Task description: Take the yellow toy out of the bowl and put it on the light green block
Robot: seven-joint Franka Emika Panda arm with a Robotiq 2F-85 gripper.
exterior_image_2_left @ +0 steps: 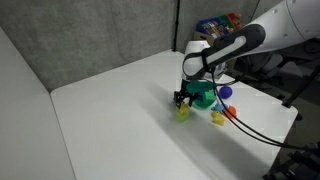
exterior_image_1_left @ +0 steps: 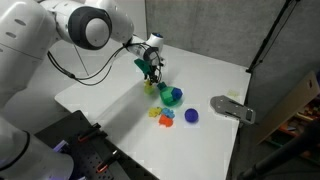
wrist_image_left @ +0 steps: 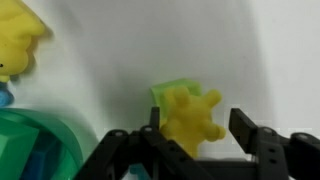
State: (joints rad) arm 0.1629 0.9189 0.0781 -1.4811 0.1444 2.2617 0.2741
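Two fingers [wrist_image_left: 245, 132] of the hand [wrist_image_left: 197, 124] are standing apart, flanking the toy [wrist_image_left: 190, 112], which is sitting on the block [wrist_image_left: 168, 91]; the bowl [wrist_image_left: 35, 148] is lying at lower left.

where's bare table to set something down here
Widest free patch: the white table between the grey wall panel and the gripper. Another bare stretch runs behind the bowl toward the table's far edge. Crowded: around the bowl, where the yellow toy on the light green block, the blue round piece and small coloured pieces cluster.
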